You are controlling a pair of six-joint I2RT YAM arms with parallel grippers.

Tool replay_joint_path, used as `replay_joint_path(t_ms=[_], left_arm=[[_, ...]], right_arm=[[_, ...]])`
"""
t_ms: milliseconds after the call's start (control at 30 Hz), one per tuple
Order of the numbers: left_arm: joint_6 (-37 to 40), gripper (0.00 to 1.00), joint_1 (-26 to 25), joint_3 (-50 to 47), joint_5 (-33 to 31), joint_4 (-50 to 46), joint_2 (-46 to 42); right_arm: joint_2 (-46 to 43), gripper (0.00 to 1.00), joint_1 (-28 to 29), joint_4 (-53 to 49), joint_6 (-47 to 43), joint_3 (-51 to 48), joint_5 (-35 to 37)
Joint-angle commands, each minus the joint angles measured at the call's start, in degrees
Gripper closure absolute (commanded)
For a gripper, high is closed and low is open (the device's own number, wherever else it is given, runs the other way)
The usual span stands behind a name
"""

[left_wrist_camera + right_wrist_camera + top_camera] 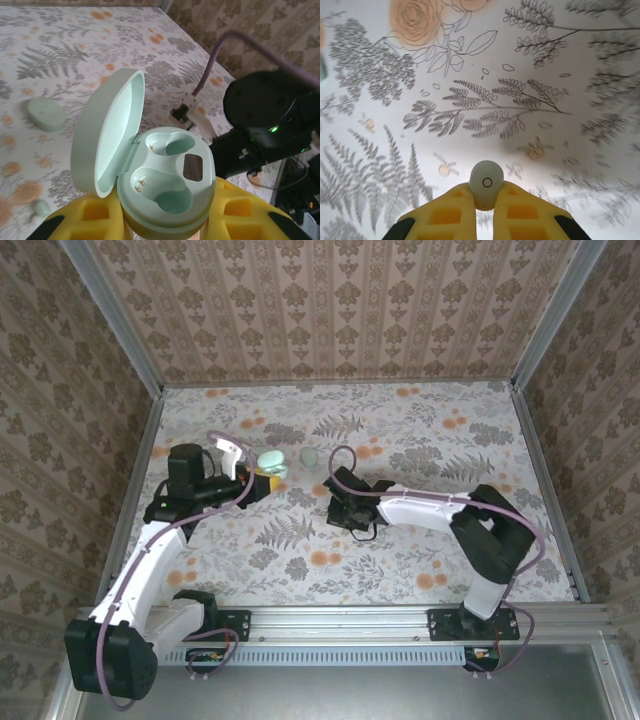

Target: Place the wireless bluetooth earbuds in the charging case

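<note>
The mint charging case stands open, its lid swung to the left and both earbud wells empty. My left gripper is shut on the case's base, its yellow fingers on either side. From above, the case and left gripper sit left of centre. One pale mint earbud is pinched between the yellow tips of my right gripper, just above the floral table. That right gripper is at mid-table, right of the case. A small mint piece, possibly another earbud, lies on the table.
A mint oval object lies on the floral tabletop beyond the case; from above the oval is between the two grippers. Patterned walls enclose the table. The right arm's black body and purple cable are close to the case.
</note>
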Motion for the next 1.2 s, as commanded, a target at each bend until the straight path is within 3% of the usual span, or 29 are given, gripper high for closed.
replay_joint_path(t_ms=[0, 267, 500, 600, 1167], left_arm=[[2.7, 0.99, -2.8, -1.0, 0.6, 3.9, -0.7], [6.1, 0.99, -10.4, -0.7, -4.1, 9.3, 0.4], [8.9, 0.99, -12.5, -2.1, -5.1, 14.2, 1.5], [9.5, 0.99, -14.6, -2.6, -5.0, 16.1, 1.3], [10.2, 0.99, -15.3, -3.2, -4.1, 16.6, -0.2]], right_arm=[[-7.3, 0.92, -0.3, -5.8, -6.0, -1.1, 3.6], [-23.4, 0.97, 0.2, -11.3, -11.1, -2.7, 5.1], [-33.3, 0.99, 2.0, -14.9, -12.7, 0.2, 6.2], [-33.3, 0.99, 3.4, -14.8, -13.7, 3.8, 6.2], [-18.7, 0.98, 7.5, -14.2, -19.6, 22.5, 0.7]])
